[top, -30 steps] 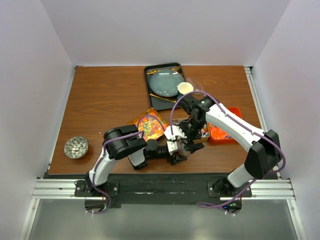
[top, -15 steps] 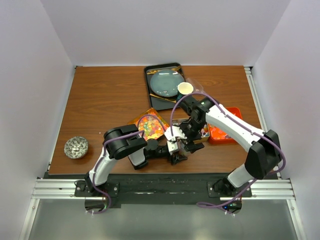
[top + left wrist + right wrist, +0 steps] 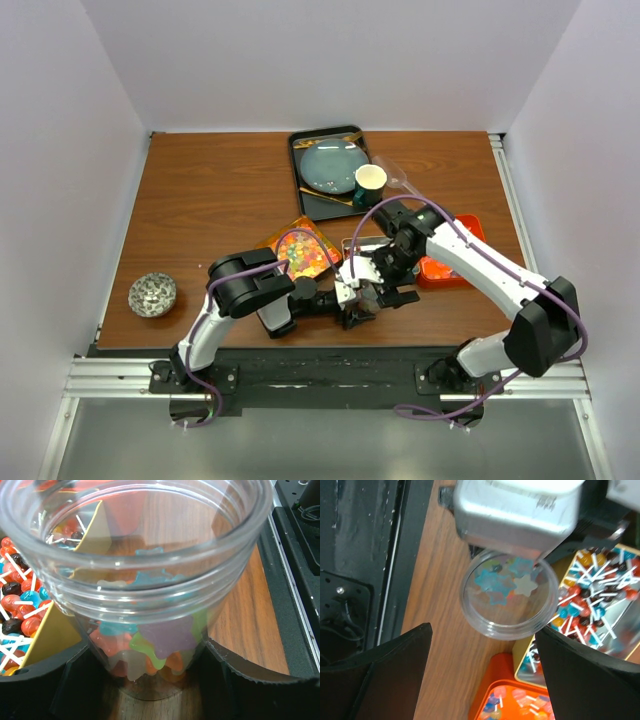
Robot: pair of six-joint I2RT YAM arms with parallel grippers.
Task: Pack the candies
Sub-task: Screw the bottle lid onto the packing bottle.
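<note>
My left gripper (image 3: 145,680) is shut on a clear jar (image 3: 150,580) that stands on the table and holds several star-shaped jelly candies (image 3: 165,640). In the top view the left gripper (image 3: 357,305) is at the near middle of the table. My right gripper (image 3: 480,680) is open and empty, hovering just above and beside the jar (image 3: 507,592). It shows in the top view (image 3: 387,288) close to the left gripper. More candies lie in an orange tray (image 3: 495,690) and as lollipops in a yellow-rimmed tin (image 3: 600,580).
A tray of multicoloured candies (image 3: 300,252) lies left of the grippers. A green cup (image 3: 370,182) stands by a black tray (image 3: 300,175) with a grey plate at the back. The orange tray (image 3: 437,272) is right of the jar. A grey bowl (image 3: 152,294) sits at the far left.
My right arm has swung a little to the right and nearer, bringing its gripper lower over the jar. The green cup now shows in full. The left arm has not moved.
</note>
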